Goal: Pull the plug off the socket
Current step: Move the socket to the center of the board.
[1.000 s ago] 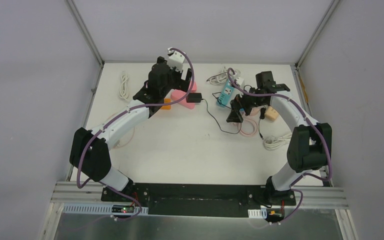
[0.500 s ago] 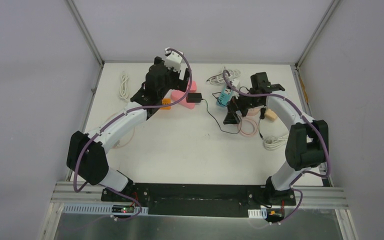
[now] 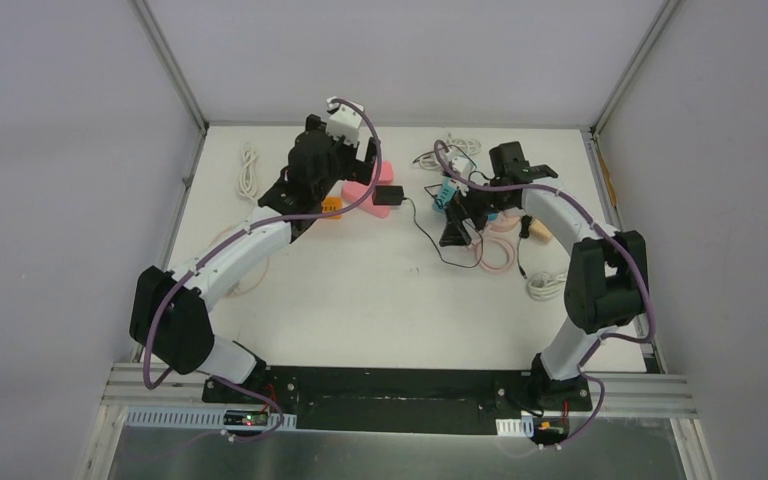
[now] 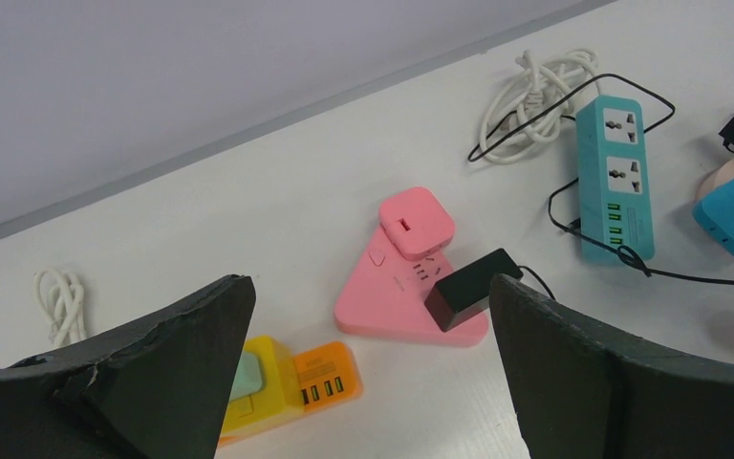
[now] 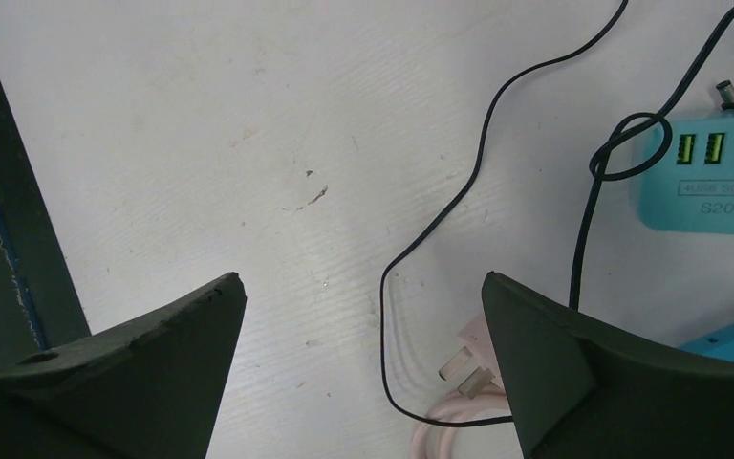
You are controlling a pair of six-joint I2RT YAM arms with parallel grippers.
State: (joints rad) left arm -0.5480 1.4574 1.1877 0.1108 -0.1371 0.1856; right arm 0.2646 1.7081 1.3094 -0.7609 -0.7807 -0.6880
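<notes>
A black plug [image 4: 466,288] sits in the near right corner of a pink triangular socket [image 4: 382,298], with its thin black cord [image 4: 593,260] running off to the right. My left gripper [image 4: 371,283] hovers open above and in front of them, with nothing between its fingers. In the top view the plug [image 3: 390,195] and socket [image 3: 362,190] lie just right of the left gripper [image 3: 365,152]. My right gripper [image 5: 363,283] is open over bare table, beside the black cord [image 5: 478,196]; in the top view the right gripper [image 3: 457,228] hangs right of the plug.
A teal power strip [image 4: 615,177] lies to the right, also in the right wrist view [image 5: 717,182]. An orange and yellow socket block [image 4: 296,382] sits near left. White cable bundles [image 4: 60,301] [image 4: 533,91] lie at the back. A pale pink pronged plug [image 5: 466,366] lies under the right gripper.
Both arms have shifted a little to the left. The right gripper has moved a little toward the table's middle. Both grippers stay open.
</notes>
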